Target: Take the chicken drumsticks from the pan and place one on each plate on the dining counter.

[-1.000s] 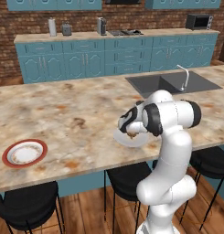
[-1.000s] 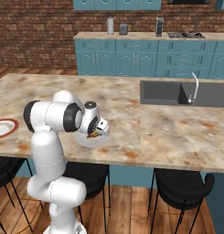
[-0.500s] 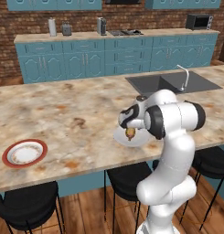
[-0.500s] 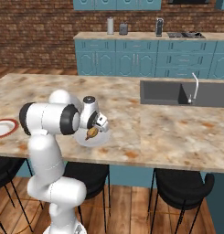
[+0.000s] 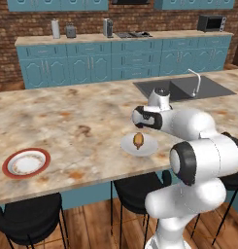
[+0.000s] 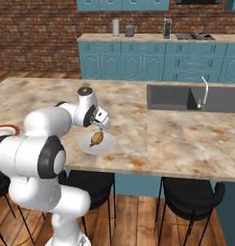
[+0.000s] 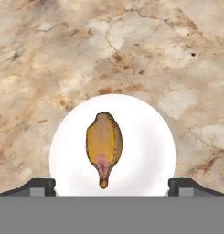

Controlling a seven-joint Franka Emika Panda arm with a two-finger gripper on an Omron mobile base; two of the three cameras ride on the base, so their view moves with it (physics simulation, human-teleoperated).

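drumstick point(image 7: 104, 148) lies flat in the middle of a plain white plate point(image 7: 145, 137) on the dining counter point(image 5: 81, 121), thin bone end toward the camera in the hand view. gripper point(image 7: 111, 185) hangs just above the plate, jaws released and spread wide, one fingertip point(image 7: 40, 185) at each side of the plate, nothing between them, not touching the meat. in the left base view the same plate point(image 5: 148, 147) sits near the counter's front edge with the drumstick point(image 5: 138, 140) on it. second plate with red-brown rim point(image 5: 26, 162) sits well apart to the left, no food on it. sink point(image 6: 186, 98) is set into the counter further right.
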